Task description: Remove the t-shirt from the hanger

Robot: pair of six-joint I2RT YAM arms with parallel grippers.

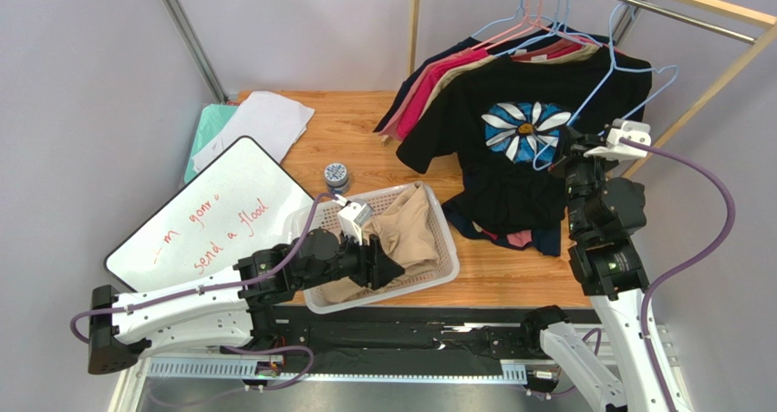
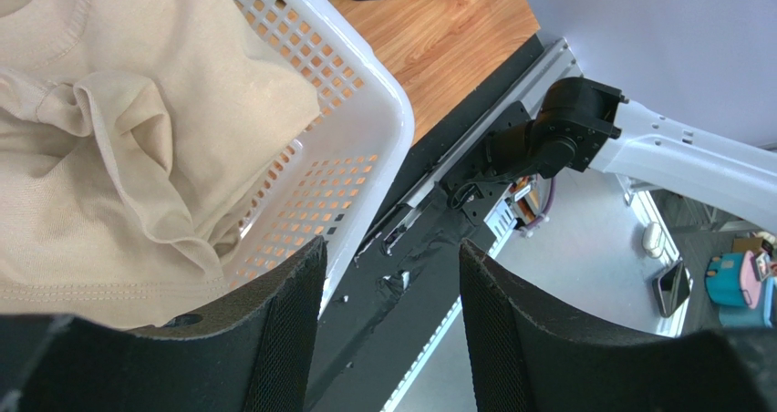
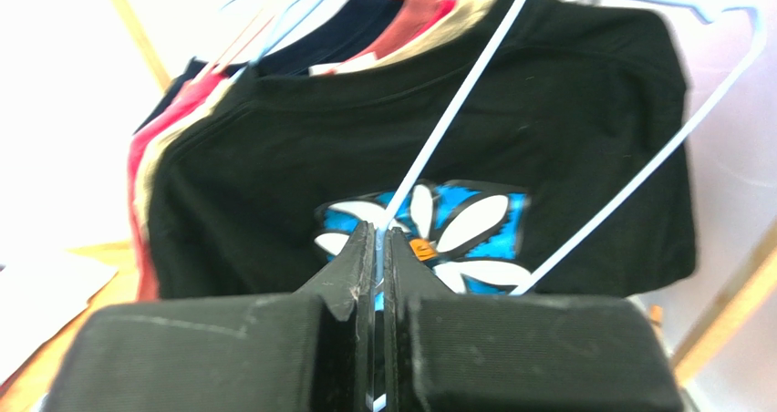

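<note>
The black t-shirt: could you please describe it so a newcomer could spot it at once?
Find the wooden rack at the far right of the table. The black t-shirt hangs frontmost in its row of shirts. It alone bears a blue-and-white flower print.

A: Top camera sits high at the near side, looking down across the whole table point(image 1: 365, 139).
B: Left wrist hugs the basket point(image 2: 374, 93); right wrist stares close at the black t-shirt point(image 3: 255, 157). Overhead shares both.

Whiteboard point(image 1: 212, 213), red handwriting, partly legible, "send a flood"
</note>
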